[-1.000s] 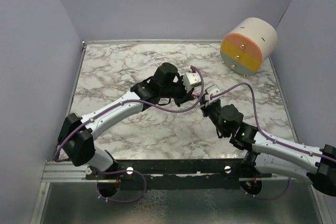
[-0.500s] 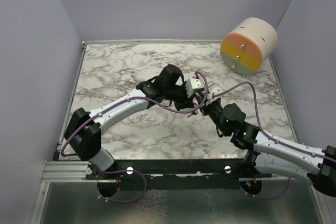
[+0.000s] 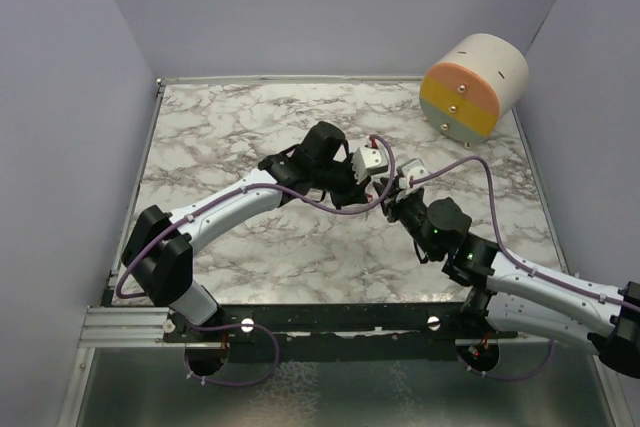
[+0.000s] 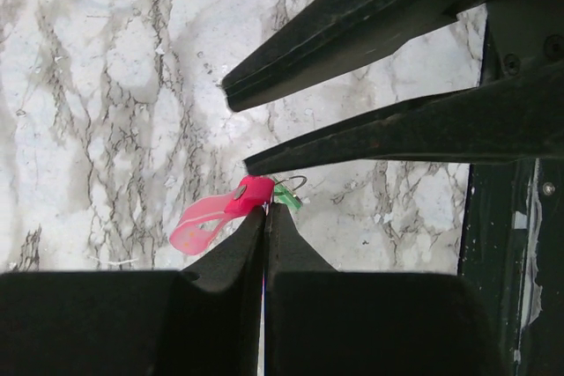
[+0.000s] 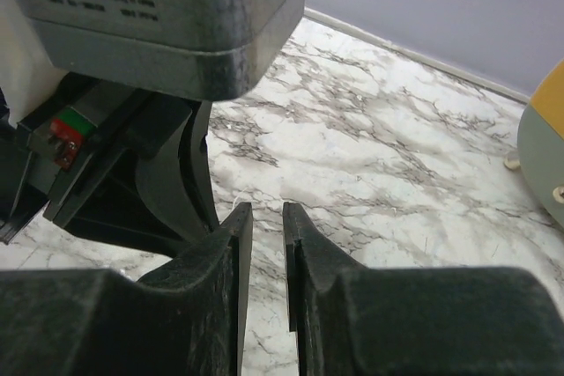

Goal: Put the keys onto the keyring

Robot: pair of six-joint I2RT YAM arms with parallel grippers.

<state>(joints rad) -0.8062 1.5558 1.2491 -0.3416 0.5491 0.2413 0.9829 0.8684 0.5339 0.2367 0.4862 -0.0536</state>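
The marble counter (image 3: 220, 127) shows open room toward its left and far edges, a round drum (image 3: 474, 87) sits at its far right corner, and from above the two wrists in the middle hide the keys. The left pincer (image 4: 265, 210) is clenched on the riveted end of the pink-red strap (image 4: 216, 217); the right pincer (image 5: 263, 213) is a little released, holding nothing. The green key (image 4: 287, 199) and the thin keyring (image 4: 295, 182) beside the left tips are half hidden, and whether they are joined I cannot tell.
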